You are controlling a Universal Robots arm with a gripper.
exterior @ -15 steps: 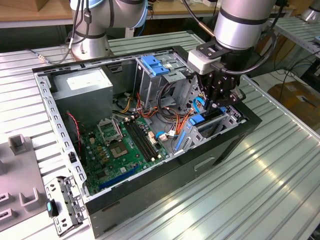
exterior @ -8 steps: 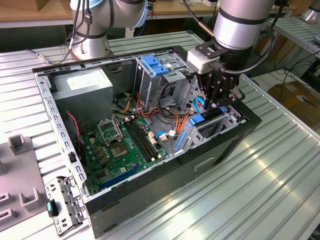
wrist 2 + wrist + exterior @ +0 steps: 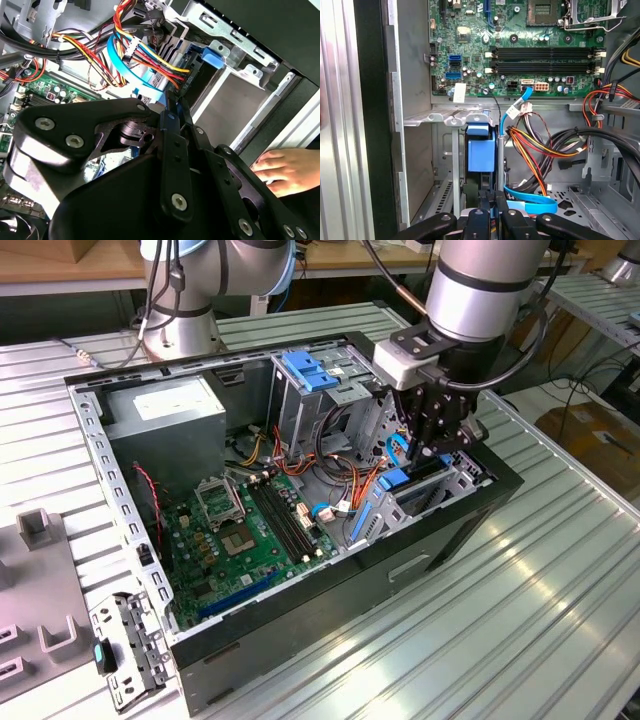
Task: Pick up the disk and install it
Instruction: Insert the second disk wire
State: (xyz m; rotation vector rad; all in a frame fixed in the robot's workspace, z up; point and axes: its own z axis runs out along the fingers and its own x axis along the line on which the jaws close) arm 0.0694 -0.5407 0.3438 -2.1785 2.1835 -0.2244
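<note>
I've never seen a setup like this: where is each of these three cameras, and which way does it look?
Exterior view: off the arm, above, looking down at the open computer case; arm and gripper show.
First wrist view: on the arm, facing the motherboard; linkage shows.
Second wrist view: behind the gripper, toward cables.
All share the orange cables.

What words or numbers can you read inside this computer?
None can be read for sure.
White sticker on the grey power supply box, exterior view: there is print, but it is too small to read.
Green motherboard, first wrist view: tiny white markings, too small to read.
Small white tag at the motherboard's edge, first wrist view: no letters can be made out.
</note>
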